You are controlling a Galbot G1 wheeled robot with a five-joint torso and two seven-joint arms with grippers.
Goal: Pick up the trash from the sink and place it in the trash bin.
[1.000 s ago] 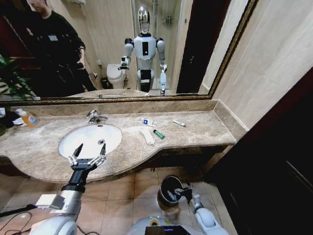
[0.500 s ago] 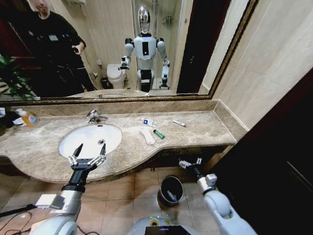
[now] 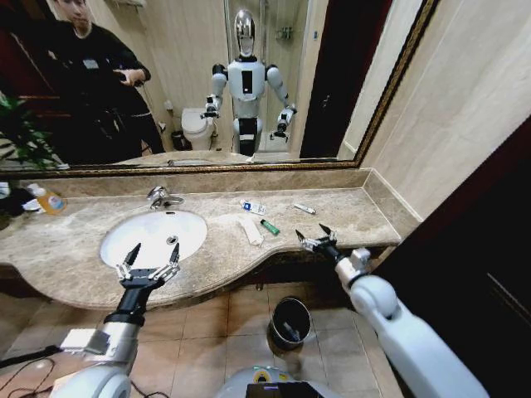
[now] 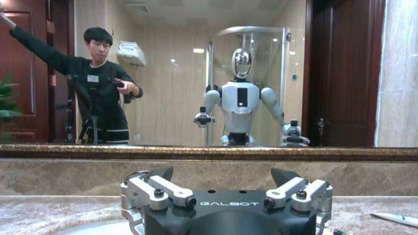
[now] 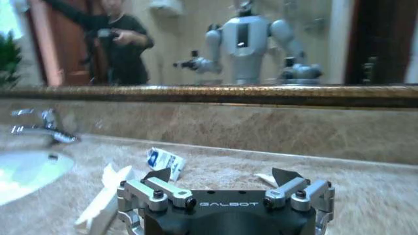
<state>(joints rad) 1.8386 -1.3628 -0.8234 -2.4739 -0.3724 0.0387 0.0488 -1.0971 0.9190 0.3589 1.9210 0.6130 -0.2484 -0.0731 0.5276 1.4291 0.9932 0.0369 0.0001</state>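
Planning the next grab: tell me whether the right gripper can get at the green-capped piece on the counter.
Probably yes. The right gripper hangs open over the counter's front edge, close to the green-capped piece, and nothing stands between them.

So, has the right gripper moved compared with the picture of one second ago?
Yes. The right gripper has risen from beside the trash bin on the floor to the countertop edge, fingers open.

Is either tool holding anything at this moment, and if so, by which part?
Nothing is held. The left tool is open and empty at the sink's front rim; the right tool is open and empty over the counter's front edge.
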